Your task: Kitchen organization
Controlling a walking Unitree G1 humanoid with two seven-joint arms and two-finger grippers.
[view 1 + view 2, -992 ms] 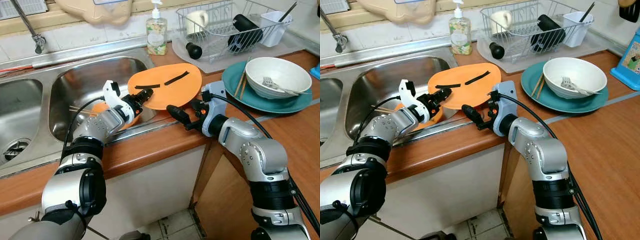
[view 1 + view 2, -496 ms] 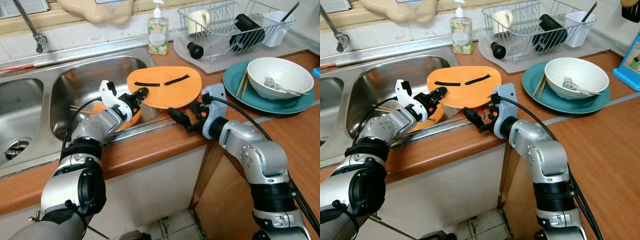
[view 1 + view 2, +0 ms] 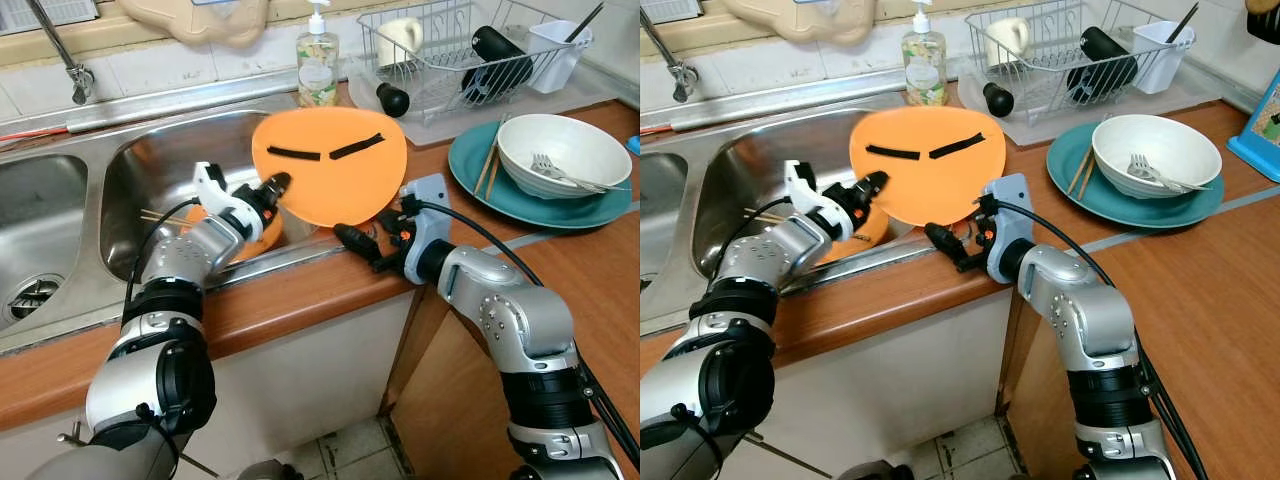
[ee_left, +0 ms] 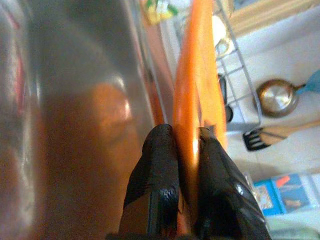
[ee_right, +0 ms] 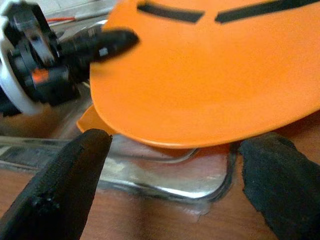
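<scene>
Bright even light, wrist views blurred

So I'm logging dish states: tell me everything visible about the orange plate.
The orange plate is a smooth, plastic-looking oval with two black strips on its face. It is tilted up, face to the camera, over the sink's right edge. The left tool pinches its rim; the right tool waits open just below, not touching.

The orange plate (image 3: 330,165) is a thin, smooth oval with two short black strips on the face turned toward the camera. It stands tilted up, nearly on edge, over the right-hand sink basin beside the counter's front lip. One rim edge is pinched between the fingers of the left gripper (image 3: 276,185).
</scene>
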